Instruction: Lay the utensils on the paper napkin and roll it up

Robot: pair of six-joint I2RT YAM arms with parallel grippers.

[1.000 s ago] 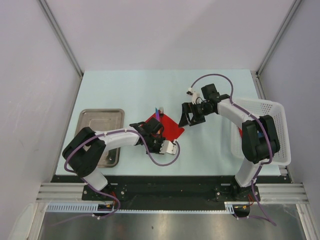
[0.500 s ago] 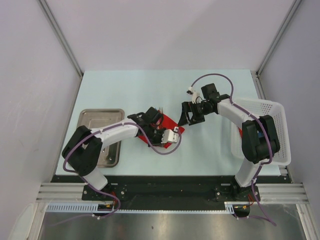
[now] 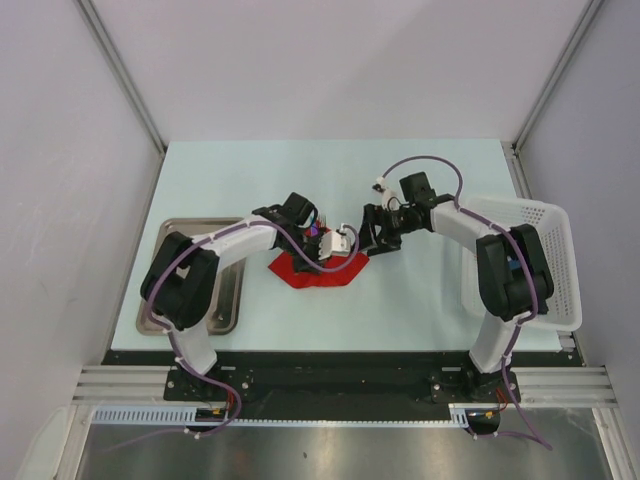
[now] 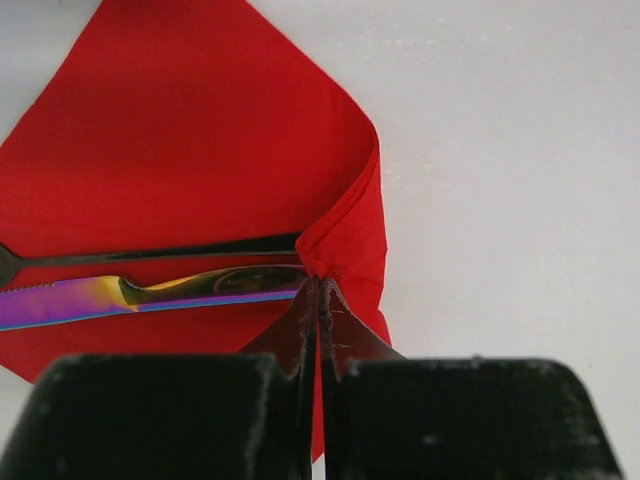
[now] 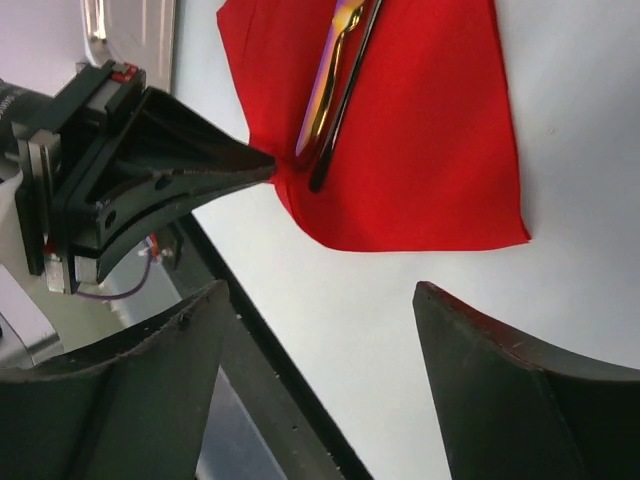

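While left hand (image 4: 318,285) pinches the paper napkin (image 4: 180,140) by its lifted corner, step looks like first fold | utensils (image 4: 150,290) lie across it, mid-bench (image 3: 420,300) | right hand (image 5: 320,295) gapes empty nearby | next: likely draw corner over utensils, roll snugly

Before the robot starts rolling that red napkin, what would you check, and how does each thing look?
1. Left gripper pinching a corner of the paper napkin: ok, shut on it.
2. Utensils lying on the napkin: ok, two pieces side by side.
3. Pinched corner lifted over their handle ends: ok.
4. Right gripper open and holding nothing: ok.
5. A third utensil hidden under the fold: cannot tell.
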